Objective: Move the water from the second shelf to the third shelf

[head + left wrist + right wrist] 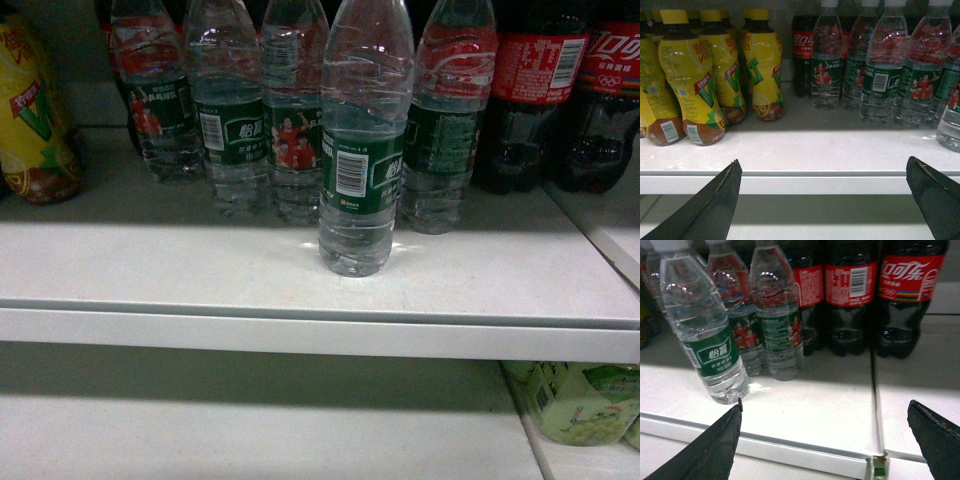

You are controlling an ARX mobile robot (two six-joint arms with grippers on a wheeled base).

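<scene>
We find the water (360, 150) standing upright alone near the shelf's (200, 270) front edge, ahead of its row, which we judge leaves room for a grasp, while the left claw (822, 200) and right claw (822, 437) hang wide and empty below that edge.

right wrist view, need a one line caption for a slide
Open right gripper faces a shelf: one water bottle stands forward of its row, cola bottles behind.
</scene>
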